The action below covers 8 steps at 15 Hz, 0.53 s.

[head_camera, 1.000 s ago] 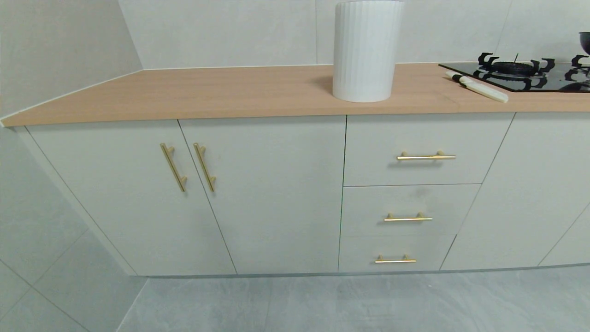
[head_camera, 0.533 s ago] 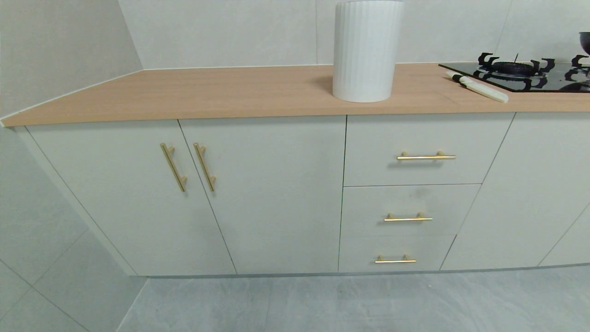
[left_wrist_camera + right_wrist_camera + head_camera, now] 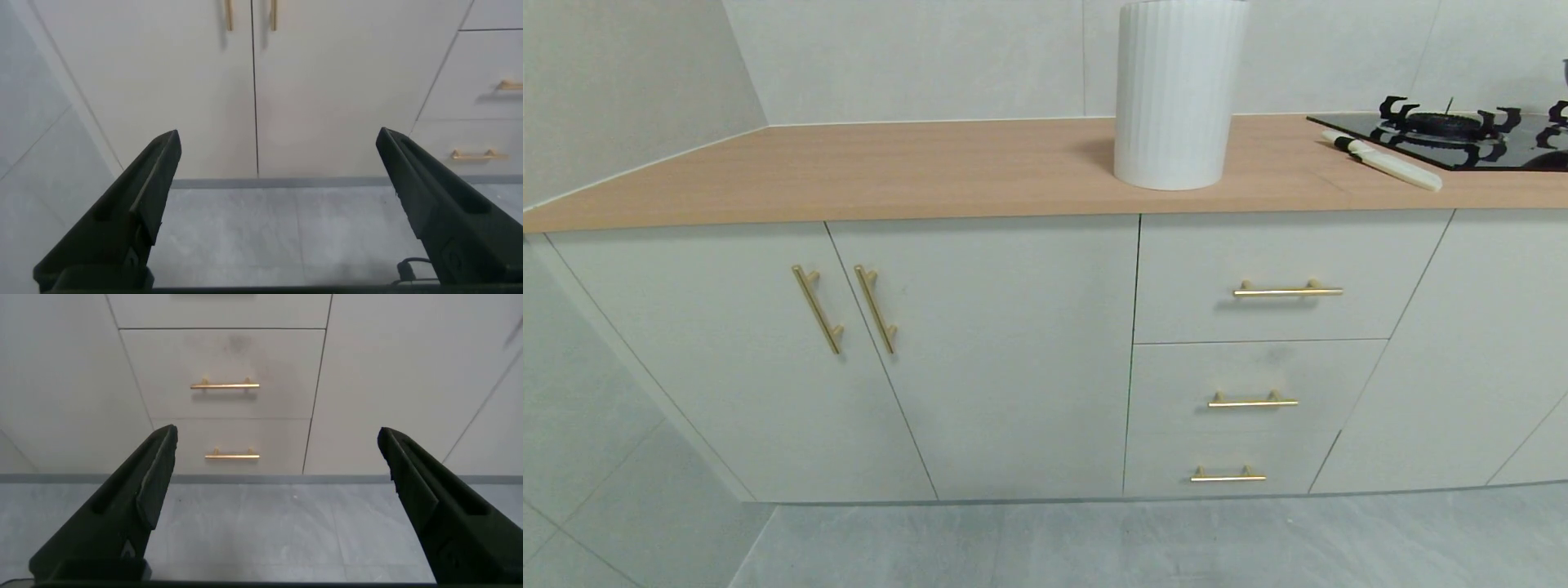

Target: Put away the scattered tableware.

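A knife [image 3: 1382,159] with a pale blade and a dark band at the handle lies on the wooden counter [image 3: 890,171], at the near left corner of the black hob [image 3: 1454,135]. A tall white ribbed container [image 3: 1176,94] stands upright on the counter, left of the knife. My left gripper [image 3: 278,139] is open and empty, low before the double cabinet doors [image 3: 327,82]. My right gripper [image 3: 276,433] is open and empty too, low in front of the stack of drawers [image 3: 221,359].
Under the counter are two doors with gold bar handles [image 3: 817,309] and three drawers with handles [image 3: 1287,290], [image 3: 1252,402], [image 3: 1227,477]. A wall closes the left end. Grey tiled floor [image 3: 1094,547] lies open before the cabinets.
The head camera has shifted a little, so the whole scene sits slightly lower and nearer. Nothing on the counter has moved.
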Motion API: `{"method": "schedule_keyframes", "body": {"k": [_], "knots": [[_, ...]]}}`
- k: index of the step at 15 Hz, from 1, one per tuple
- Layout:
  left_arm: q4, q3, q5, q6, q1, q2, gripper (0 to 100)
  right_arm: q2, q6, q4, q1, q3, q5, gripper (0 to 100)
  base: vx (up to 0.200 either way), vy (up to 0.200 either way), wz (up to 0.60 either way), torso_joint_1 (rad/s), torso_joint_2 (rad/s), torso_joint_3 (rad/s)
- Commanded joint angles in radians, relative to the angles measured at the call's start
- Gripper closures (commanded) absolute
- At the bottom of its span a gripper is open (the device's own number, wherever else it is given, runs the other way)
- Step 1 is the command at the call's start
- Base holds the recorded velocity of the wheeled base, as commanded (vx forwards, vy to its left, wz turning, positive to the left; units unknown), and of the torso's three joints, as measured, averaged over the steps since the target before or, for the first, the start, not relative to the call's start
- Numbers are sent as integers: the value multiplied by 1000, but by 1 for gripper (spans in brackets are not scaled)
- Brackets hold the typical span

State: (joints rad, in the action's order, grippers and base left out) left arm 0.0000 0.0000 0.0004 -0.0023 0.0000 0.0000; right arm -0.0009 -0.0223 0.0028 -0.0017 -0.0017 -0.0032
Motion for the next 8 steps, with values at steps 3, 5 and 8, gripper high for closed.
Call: {"method": "schedule_keyframes", "body": {"k": [3, 5, 8], "knots": [[0, 0, 0, -1, 0, 0, 0, 2, 1, 0, 0, 0, 0, 0, 200, 0, 0, 7, 1, 1], [0, 0, 0, -1, 0, 0, 0, 2, 1, 0, 0, -1, 0, 0, 200, 0, 0, 0, 2, 2], [0, 0, 1, -2, 0, 0, 0, 2, 1, 0, 2, -1, 0, 0, 200, 0, 0, 2, -1, 2]]}}
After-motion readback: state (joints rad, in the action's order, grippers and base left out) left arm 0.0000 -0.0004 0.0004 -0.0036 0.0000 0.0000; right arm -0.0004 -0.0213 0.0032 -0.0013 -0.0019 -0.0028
